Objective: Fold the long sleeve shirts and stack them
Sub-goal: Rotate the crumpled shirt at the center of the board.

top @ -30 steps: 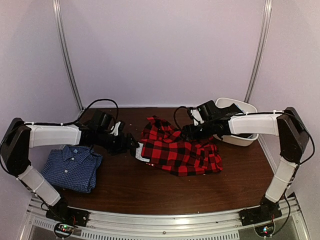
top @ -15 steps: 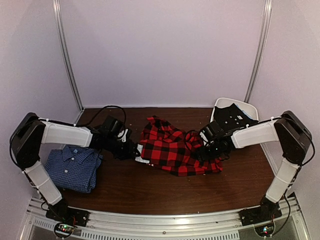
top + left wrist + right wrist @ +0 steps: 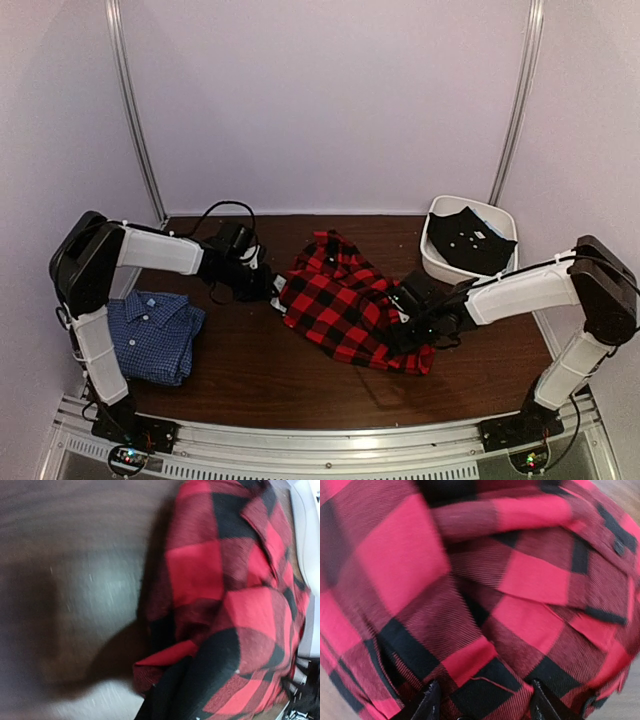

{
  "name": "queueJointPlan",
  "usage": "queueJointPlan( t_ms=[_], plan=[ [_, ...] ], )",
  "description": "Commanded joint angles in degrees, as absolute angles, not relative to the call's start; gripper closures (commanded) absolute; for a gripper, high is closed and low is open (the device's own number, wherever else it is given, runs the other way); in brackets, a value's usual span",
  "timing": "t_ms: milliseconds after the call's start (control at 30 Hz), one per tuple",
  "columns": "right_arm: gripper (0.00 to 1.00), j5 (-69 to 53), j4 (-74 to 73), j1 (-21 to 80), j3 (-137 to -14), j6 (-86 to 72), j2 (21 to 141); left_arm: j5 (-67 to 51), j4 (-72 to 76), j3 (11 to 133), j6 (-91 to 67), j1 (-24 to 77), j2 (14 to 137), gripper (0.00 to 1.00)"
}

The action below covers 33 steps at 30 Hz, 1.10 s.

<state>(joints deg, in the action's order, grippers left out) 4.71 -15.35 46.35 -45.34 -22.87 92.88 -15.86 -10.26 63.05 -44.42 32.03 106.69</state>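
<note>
The red-and-black plaid shirt (image 3: 340,305) lies rumpled in the middle of the table. My left gripper (image 3: 268,288) is at its left edge, shut on a pinch of the plaid cloth. In the left wrist view the plaid shirt (image 3: 235,605) bunches up toward the bottom centre and hides my fingers. My right gripper (image 3: 403,322) is pressed onto the shirt's right front part. It stands open, and its fingertips (image 3: 427,705) straddle a fold of the plaid shirt (image 3: 520,580). The blue check shirt (image 3: 150,335) lies folded at the front left, away from both grippers.
A white bin (image 3: 436,262) holding a black cloth (image 3: 468,238) stands at the back right, behind my right arm. Bare brown table (image 3: 250,370) lies in front of the plaid shirt. Purple walls close in the back and sides.
My left gripper shut at the plaid shirt's left edge. My right arm swung from near the bin down onto the shirt's right front and narrowed its jaws. The shirt shifted and bunched.
</note>
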Motion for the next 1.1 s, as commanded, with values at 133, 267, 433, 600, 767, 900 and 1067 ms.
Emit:
queueJointPlan(
  t_ms=[133,267,433,600,767,900,1067],
  plan=[
    [0.39,-6.41,-19.71,60.26,-46.91,-30.47,90.62,-16.55,-11.74,78.91,-38.17,26.99,118.59,0.89],
    [0.32,-8.62,-18.43,61.74,-50.35,-31.56,88.68,-18.2,-14.49,88.8,-36.22,25.1,123.95,0.87],
    [0.26,-5.85,-18.73,58.97,-53.12,-31.64,85.58,-17.37,-20.38,96.86,-33.33,24.7,125.28,0.59],
    [0.25,-4.65,-16.26,54.2,-51.6,-32.37,82.13,-13.03,-21.36,91.17,-31.56,25.23,117.52,0.39],
    [0.25,-4.72,-12.39,48.62,-48.74,-33.13,78.98,-9.72,-22.03,81.71,-31.61,28.56,108.02,0.31],
    [0.26,-4.5,-11.61,44.57,-47.63,-32.37,78.49,-8.13,-22.01,75.29,-34.5,33.26,102.44,0.28],
    [0.26,-3.89,-12.18,41.13,-47.08,-29.77,79.13,-6.74,-22.03,72.61,-37.3,41.29,100.32,0.28]
  ],
)
